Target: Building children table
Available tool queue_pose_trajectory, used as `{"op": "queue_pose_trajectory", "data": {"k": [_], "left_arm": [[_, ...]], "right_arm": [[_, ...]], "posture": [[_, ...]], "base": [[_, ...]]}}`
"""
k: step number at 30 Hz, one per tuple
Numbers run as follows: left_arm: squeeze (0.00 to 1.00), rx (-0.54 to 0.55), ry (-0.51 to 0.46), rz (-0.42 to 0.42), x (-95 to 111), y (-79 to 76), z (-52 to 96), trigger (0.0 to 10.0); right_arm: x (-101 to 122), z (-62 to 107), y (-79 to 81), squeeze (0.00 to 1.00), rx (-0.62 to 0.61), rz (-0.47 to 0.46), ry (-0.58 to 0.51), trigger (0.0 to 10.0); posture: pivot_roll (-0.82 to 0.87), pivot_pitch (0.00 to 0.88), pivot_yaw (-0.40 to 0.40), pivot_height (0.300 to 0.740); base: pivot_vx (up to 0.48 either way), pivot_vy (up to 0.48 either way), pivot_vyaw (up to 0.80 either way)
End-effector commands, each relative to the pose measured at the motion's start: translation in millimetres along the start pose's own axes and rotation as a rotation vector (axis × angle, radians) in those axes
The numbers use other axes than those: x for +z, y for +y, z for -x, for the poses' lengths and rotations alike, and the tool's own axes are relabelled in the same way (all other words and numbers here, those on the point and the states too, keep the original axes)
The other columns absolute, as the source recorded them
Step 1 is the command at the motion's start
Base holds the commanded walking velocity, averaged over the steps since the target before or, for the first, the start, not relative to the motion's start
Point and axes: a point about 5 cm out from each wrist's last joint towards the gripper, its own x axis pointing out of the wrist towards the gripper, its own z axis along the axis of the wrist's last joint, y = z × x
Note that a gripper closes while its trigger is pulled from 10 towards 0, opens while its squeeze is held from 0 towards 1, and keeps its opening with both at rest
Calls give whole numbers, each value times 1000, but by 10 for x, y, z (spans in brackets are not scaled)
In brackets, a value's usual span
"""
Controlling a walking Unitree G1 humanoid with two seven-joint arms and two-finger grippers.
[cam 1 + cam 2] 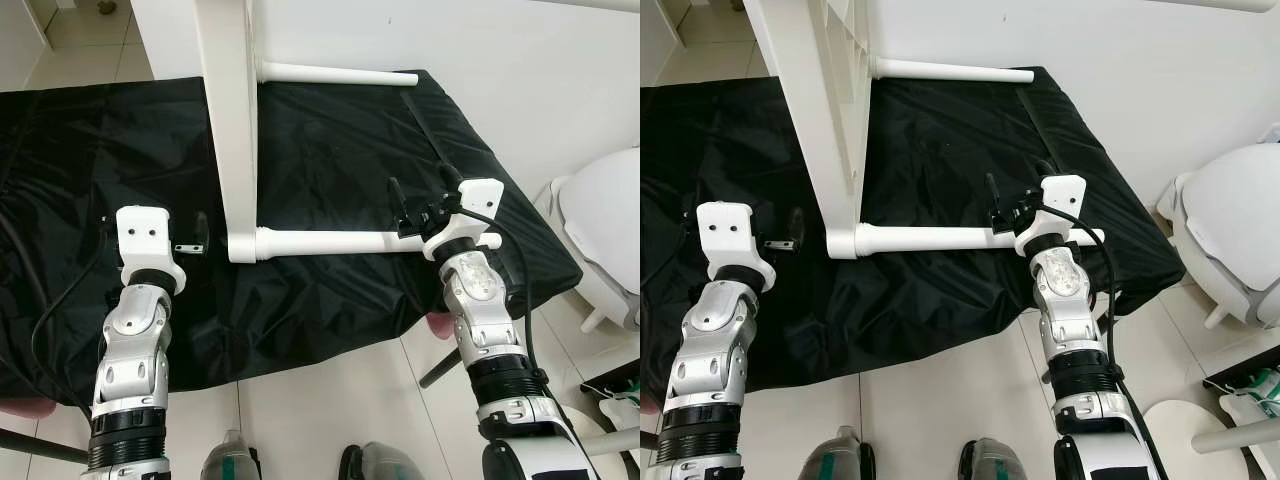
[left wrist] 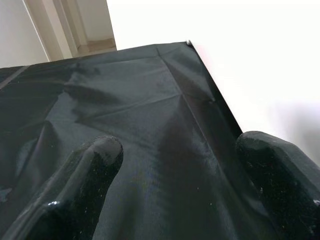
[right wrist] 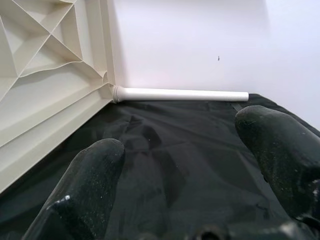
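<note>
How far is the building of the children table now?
Done: two white legs stick out from the tabletop, which stands on edge on the black cloth. In hand: the right gripper, open, sits above the near leg's end; the left gripper is open, empty. Left: other legs cannot be seen.

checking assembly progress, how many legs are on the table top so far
2. The near leg sticks out of the table top on the robot's right, beside the right gripper. The far leg runs along the wall at the black cloth's far edge. The standing top may hide others.
</note>
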Motion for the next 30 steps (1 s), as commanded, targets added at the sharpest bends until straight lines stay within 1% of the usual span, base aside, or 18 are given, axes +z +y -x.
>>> {"op": "queue_pose_trajectory", "data": {"k": [1, 22, 25, 27, 30], "left_arm": [[0, 39, 5, 5, 1, 29, 21, 10000], [0, 31, 0, 1, 18, 22, 18, 10000], [0, -22, -46, 15, 83, 43, 60, 10000], [0, -76, -71, 25, 127, 51, 92, 10000], [0, -90, -77, 27, 139, 52, 98, 10000]], "right_arm": [[-40, 34, 12, 0, 8, 3, 24, 10000], [-21, 26, 4, 0, 8, 9, 23, 10000], [-14, 20, -2, 0, 7, 11, 20, 10000], [-15, 18, -3, 0, 5, 11, 21, 10000], [-15, 16, -4, 0, 5, 11, 21, 10000]], "posture": [[20, 4, -22, 740], [22, 5, -25, 740], [22, 5, -25, 740], [28, 7, -27, 740], [31, 6, -28, 740]], "base": [[0, 0, 0], [0, 0, 0], [0, 0, 0], [0, 0, 0], [0, 0, 0]]}}
